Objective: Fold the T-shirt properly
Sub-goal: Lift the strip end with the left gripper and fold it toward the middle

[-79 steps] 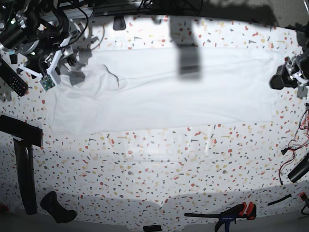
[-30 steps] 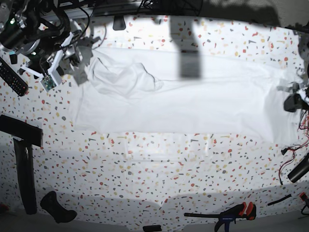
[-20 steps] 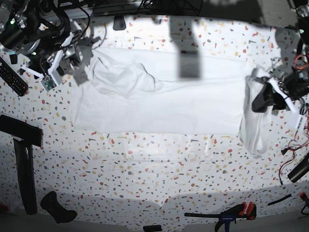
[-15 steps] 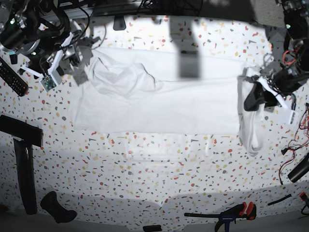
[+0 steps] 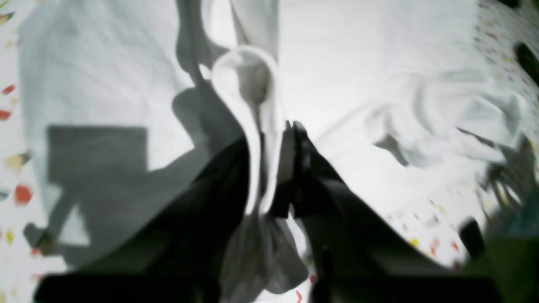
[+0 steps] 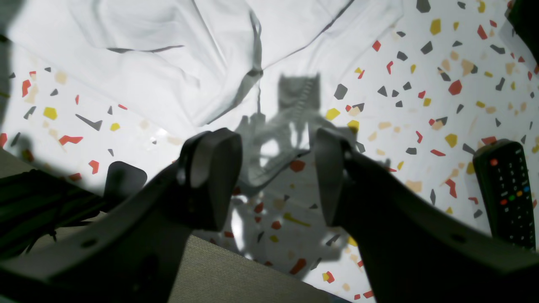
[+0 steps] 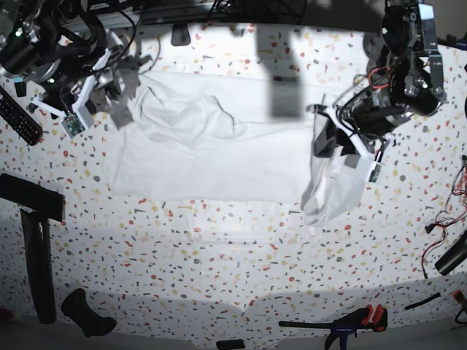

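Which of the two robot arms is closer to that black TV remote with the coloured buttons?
The right. Its open fingers hover just beside the black remote control, over the speckled tabletop. The left fingers are far across the table, pinching the white T-shirt.

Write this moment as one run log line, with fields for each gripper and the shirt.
left gripper: shut on T-shirt edge, lifted | right gripper: open, empty, above speckled table | T-shirt: partly folded over

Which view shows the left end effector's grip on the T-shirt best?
Left wrist: the left end effector is pinched shut on a fold of the T-shirt. Base shows the lifted end hanging, the grip itself hidden. Right wrist shows only a slack part of the shirt.
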Robot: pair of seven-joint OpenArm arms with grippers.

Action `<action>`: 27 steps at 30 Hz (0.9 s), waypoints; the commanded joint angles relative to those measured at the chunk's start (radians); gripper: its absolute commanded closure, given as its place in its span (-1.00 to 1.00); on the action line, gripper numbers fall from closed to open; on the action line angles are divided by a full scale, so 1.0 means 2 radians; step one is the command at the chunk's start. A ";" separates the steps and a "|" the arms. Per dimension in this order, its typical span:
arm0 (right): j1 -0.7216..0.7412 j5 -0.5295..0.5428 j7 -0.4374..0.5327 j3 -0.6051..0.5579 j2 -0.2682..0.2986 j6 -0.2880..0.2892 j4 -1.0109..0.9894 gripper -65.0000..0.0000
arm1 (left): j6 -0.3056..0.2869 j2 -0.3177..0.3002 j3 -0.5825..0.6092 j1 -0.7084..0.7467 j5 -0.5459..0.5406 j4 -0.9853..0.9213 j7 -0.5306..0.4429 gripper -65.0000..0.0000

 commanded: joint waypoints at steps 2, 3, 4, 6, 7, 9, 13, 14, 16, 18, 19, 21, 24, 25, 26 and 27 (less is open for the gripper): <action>0.001 0.004 0.007 0.003 0.006 0.002 0.010 0.03 | -0.002 -0.003 0.000 -0.006 -0.010 0.009 -0.013 1.00; 0.001 0.004 0.007 0.003 0.006 0.002 0.010 0.03 | -0.002 -0.003 0.000 -0.006 -0.010 0.009 -0.013 1.00; 0.001 0.004 0.007 0.003 0.006 0.002 0.010 0.03 | -0.002 -0.003 0.000 -0.006 -0.011 0.009 -0.013 1.00; 0.001 0.004 0.008 0.003 0.006 0.002 0.010 0.03 | -0.003 -0.003 0.000 -0.006 -0.015 0.009 -0.013 1.00; 0.001 0.004 0.008 0.003 0.006 0.002 0.010 0.03 | -0.003 -0.003 0.000 -0.006 -0.021 0.009 -0.013 1.00; 0.001 0.004 0.007 0.003 0.006 0.002 0.010 0.03 | -0.004 -0.003 0.000 -0.006 -0.043 0.009 -0.013 1.00; 0.001 0.002 -0.006 0.003 0.006 0.002 0.010 0.03 | -0.004 -0.003 0.000 -0.006 -0.106 0.009 -0.014 0.39; 0.001 0.000 -0.006 0.003 0.006 0.002 0.010 0.03 | -0.005 -0.003 0.000 -0.006 -0.116 0.009 -0.013 0.28; 0.002 0.001 -0.006 0.003 0.006 0.002 0.010 0.03 | -0.005 -0.003 0.000 -0.006 -0.123 0.009 -0.013 0.15; 0.001 0.001 -0.006 0.003 0.006 0.002 0.010 0.03 | -0.005 -0.003 0.000 -0.006 -0.122 0.009 -0.013 0.13; 0.002 0.000 -0.005 0.003 0.006 0.002 0.010 0.03 | -0.005 -0.003 0.000 -0.006 -0.122 0.009 -0.013 0.13; 0.006 0.000 -0.002 0.003 0.006 0.002 0.010 0.03 | -0.006 -0.003 0.000 -0.006 -0.122 0.009 -0.013 0.13; 0.020 -0.011 0.001 0.003 0.006 0.002 0.010 0.02 | -0.010 -0.003 0.000 -0.006 -0.120 0.009 -0.013 0.13; 0.029 -0.027 0.001 0.004 0.006 0.002 0.009 -0.03 | -0.010 -0.003 0.000 -0.006 -0.120 0.009 -0.013 0.13; 0.037 -0.049 0.001 0.007 0.007 0.002 0.007 -0.15 | -0.010 -0.003 0.000 -0.006 -0.120 0.009 -0.013 0.13; 0.045 -0.066 0.004 0.013 0.009 -0.005 0.003 -0.28 | -0.010 -0.003 0.000 -0.006 -0.120 0.009 -0.010 0.13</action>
